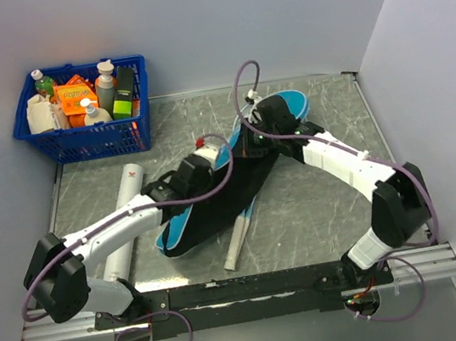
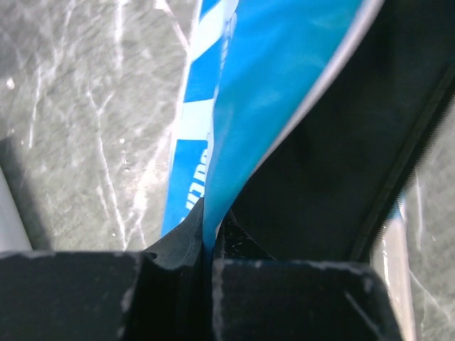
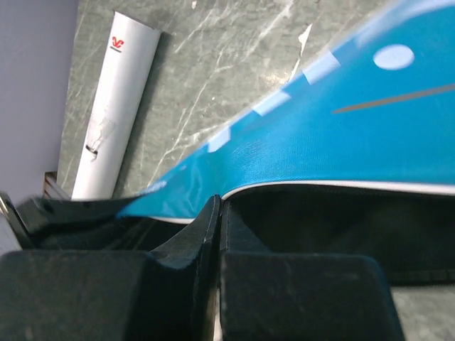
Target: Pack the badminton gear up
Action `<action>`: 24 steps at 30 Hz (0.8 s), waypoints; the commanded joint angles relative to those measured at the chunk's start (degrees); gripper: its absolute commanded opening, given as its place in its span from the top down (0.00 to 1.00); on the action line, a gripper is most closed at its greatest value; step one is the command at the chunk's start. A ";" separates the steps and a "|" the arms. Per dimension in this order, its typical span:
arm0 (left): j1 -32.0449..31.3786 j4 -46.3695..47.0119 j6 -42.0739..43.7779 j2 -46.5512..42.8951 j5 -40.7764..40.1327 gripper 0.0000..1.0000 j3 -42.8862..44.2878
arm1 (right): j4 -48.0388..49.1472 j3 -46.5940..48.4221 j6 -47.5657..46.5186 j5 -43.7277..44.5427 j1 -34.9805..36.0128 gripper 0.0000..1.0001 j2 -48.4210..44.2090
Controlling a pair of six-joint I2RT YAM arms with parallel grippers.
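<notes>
Cover (image 2: 284, 78) sits nipped tight in both my jaws, left gripper (image 2: 210, 245) and right gripper (image 3: 219, 213) each on its teal edge, lifted, I judge, to shift it off the racket (image 1: 237, 242) beneath; tube (image 3: 117, 99) lies beyond.

The left arm (image 1: 116, 226), at 8 o'clock, and right arm (image 1: 342, 158), at 3 o'clock, wear white shells between bulky black joints. Thin purple cables (image 1: 235, 92) loop along both. A black rail (image 1: 254, 287) runs at 6 o'clock. The fingers (image 2: 85, 298) are matte black and scuffed.
</notes>
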 commanded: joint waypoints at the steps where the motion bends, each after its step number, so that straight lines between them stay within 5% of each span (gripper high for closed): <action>1: 7.49 2.55 -3.39 -0.53 6.75 0.99 3.25 | 0.48 6.93 -2.97 -5.34 0.56 1.00 3.52; 4: 11.63 3.08 -5.23 -0.27 9.83 0.99 3.95 | -1.90 10.45 -3.41 -5.60 0.48 0.96 5.63; 7: 14.71 3.00 -6.99 0.34 10.28 0.99 4.75 | -2.86 10.38 -4.20 -3.07 0.47 0.59 3.97; 10: 18.04 3.35 -9.71 0.61 11.94 0.99 4.93 | -4.18 8.01 -4.55 2.01 0.39 0.47 0.46; 19: 30.00 8.79 -17.09 -0.97 20.11 0.99 -0.96 | -6.91 -3.59 -3.15 8.28 -0.14 0.43 -6.32; 24: 30.45 11.08 -18.77 -0.88 23.97 0.99 -2.90 | -8.75 -2.82 -2.62 12.14 -0.14 0.43 -1.32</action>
